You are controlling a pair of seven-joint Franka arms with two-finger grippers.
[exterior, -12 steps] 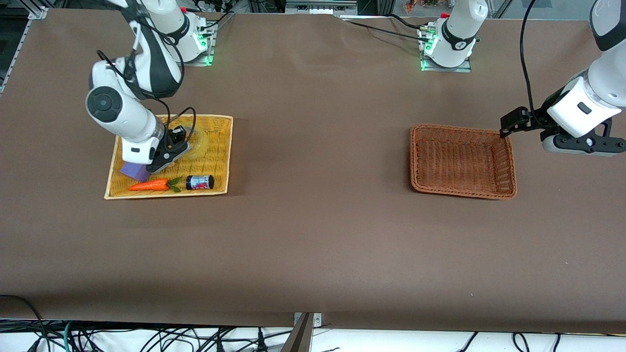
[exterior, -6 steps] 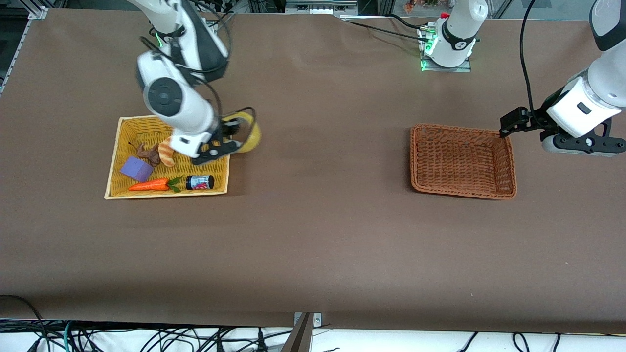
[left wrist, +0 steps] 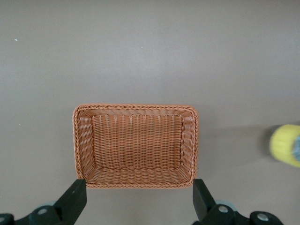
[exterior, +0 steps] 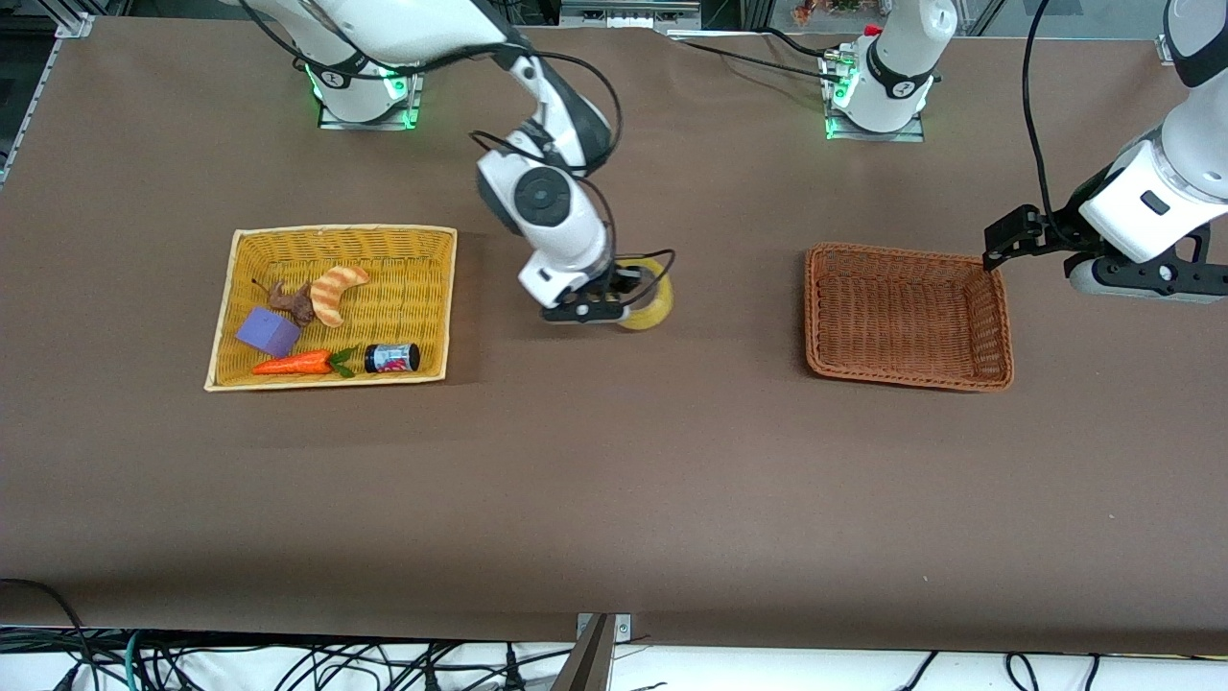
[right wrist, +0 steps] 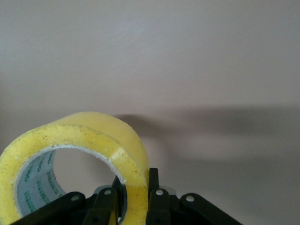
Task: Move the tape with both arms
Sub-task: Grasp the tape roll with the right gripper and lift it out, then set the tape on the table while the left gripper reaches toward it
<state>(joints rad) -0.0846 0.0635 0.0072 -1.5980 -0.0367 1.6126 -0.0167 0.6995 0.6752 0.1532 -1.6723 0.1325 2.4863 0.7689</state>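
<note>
Tape (exterior: 649,305), a yellowish roll with a grey-white core, is clamped through its wall by the right gripper (exterior: 614,299); the right wrist view shows 1 finger inside the ring and 1 outside, pinching the roll (right wrist: 75,159). Within the last second the roll has left the yellow tray (exterior: 422,240), where the right gripper was down among the tray's contents, and it now hangs over bare table (exterior: 614,461) between the tray and the brown basket (exterior: 1003,326). The purple block (exterior: 269,331), croissant (exterior: 336,293), carrot (exterior: 297,364) and black jar (exterior: 391,358) lie in the tray as before. The left gripper (exterior: 1137,278) waits over the table just beside the basket's end nearest the left arm, jaws spread wide, unchanged. Pick-up appears complete; the handover between the 2 arms is probably next, and the left arm has not yet moved to meet it.
</note>
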